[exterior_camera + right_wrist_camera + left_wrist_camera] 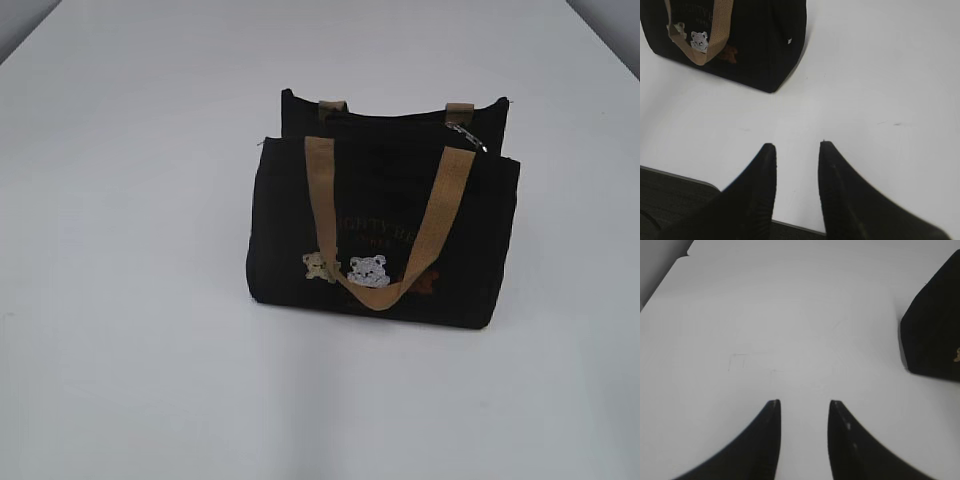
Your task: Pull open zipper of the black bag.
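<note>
The left gripper (804,407) is seen partly parted over bare table (765,330), with nothing held between its jaws; a corner of the bag (932,330) lies well to its right. The bag (385,230) is stood upright near the table's middle, a tan handle (385,225) draped down its front over the bear patches (350,270). The zipper (465,135) is found along the top edge, its silver clasp at the right end. The right gripper (796,150) is likewise held partly parted and empty, near the table edge, apart from the bag.
</note>
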Tool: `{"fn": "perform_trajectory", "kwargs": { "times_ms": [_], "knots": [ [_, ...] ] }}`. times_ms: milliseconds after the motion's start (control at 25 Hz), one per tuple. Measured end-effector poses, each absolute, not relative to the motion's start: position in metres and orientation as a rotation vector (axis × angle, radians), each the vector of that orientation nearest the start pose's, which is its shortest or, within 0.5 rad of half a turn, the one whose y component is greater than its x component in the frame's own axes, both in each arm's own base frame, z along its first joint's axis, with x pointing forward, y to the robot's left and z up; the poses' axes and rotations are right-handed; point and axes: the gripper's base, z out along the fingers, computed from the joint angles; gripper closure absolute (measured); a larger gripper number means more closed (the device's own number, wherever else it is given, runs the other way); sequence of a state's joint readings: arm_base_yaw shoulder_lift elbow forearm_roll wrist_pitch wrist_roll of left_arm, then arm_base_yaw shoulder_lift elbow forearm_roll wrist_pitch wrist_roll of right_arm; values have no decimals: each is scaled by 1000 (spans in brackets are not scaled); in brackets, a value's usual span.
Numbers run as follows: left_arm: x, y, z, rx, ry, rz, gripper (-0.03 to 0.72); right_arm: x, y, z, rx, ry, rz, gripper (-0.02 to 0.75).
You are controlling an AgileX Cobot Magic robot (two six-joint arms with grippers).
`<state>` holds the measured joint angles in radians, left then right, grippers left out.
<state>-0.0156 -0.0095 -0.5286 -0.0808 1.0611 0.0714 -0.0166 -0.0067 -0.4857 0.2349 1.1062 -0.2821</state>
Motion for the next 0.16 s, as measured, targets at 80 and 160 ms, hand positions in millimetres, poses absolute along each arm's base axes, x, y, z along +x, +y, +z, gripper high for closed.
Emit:
{"fn": "perform_trajectory", "kwargs": {
  "times_ms": [80, 160],
  "knots": [
    [-10, -6, 285, 93, 2003, -60, 443, -7, 19, 272, -291, 2055, 102, 502],
    [-10, -6, 285, 93, 2003, -60, 443, -7, 19, 272, -290, 2055, 102, 502]
  ]
}}
